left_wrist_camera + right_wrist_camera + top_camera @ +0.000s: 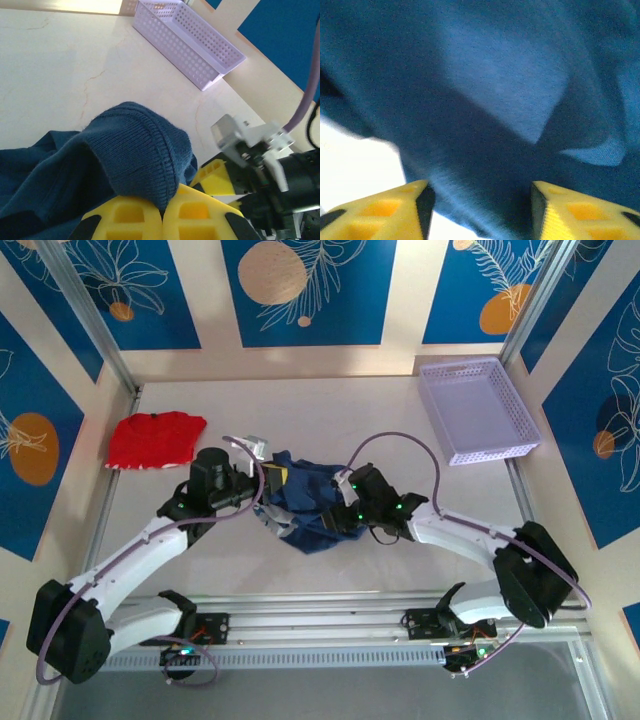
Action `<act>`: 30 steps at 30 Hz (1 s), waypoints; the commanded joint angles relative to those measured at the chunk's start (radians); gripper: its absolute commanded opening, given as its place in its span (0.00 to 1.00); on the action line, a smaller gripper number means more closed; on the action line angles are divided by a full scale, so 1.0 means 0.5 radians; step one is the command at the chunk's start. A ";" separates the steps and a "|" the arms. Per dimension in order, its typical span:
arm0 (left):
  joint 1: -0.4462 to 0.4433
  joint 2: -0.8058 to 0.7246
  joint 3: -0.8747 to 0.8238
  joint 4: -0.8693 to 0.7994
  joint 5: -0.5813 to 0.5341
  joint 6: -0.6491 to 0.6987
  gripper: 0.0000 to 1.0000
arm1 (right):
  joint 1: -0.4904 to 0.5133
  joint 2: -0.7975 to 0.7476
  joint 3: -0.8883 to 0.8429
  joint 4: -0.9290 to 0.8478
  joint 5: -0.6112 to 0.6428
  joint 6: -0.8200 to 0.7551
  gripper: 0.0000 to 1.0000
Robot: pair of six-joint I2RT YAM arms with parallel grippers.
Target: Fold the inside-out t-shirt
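Navy t-shirt (305,502) hangs bunched over the tabletop (340,410). Its ribbed hem is pinched in the left fingers (122,220), pressed together; the right fingers (380,210) stand spread at the cloth. A lavender basket (500,452) sits well apart, far right.

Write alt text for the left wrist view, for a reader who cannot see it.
The left hand is shut on a ribbed fold of the dark navy t-shirt, which bunches above its yellow fingers. Beyond, a lilac perforated basket sits on the pale table.
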 commanded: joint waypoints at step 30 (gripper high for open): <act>0.050 0.119 0.001 -0.101 0.064 0.103 0.04 | -0.503 -0.605 0.180 -0.309 -0.218 0.226 0.00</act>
